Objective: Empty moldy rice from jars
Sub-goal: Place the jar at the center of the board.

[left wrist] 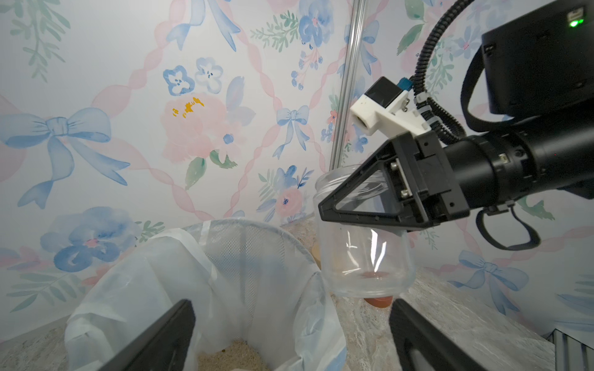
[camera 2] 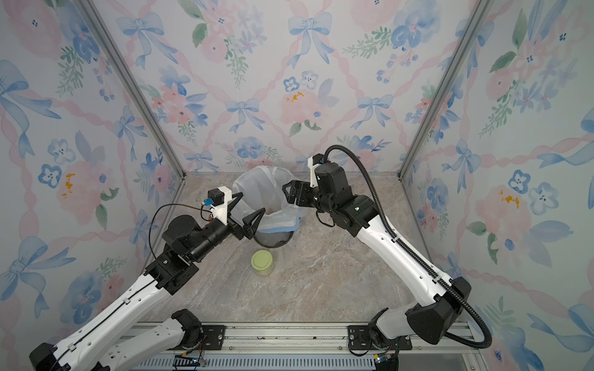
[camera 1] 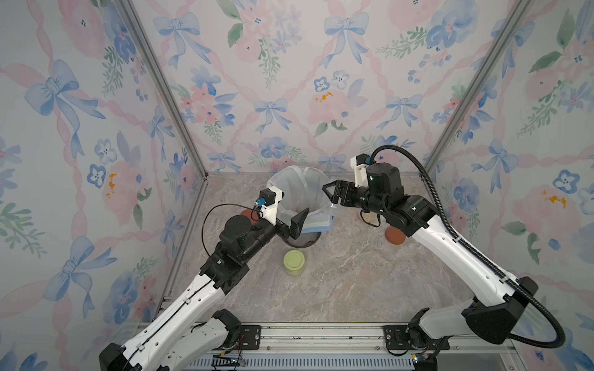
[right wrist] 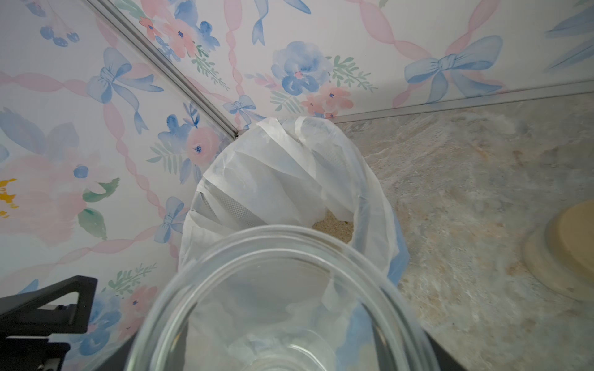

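My right gripper (camera 1: 332, 198) is shut on an empty, lidless clear glass jar (left wrist: 363, 250), held by its upper wall just beside the right rim of the bin. From the right wrist the jar's round rim (right wrist: 283, 237) fills the lower view. Moldy rice (left wrist: 231, 356) lies as a pale tan heap in the bottom of the white liner; the rice (right wrist: 334, 226) also shows past the jar rim. My left gripper (camera 1: 297, 221) stands open over the bin's near rim, holding nothing. A green-lidded jar (camera 1: 294, 261) stands upright in front of the bin.
The dark mesh bin with its white liner (camera 1: 299, 180) stands at the back centre. A rust-red lid (camera 1: 396, 236) lies under my right arm, and a beige lid (right wrist: 572, 244) lies near it. Another rust-red piece (camera 1: 249, 214) shows behind my left wrist.
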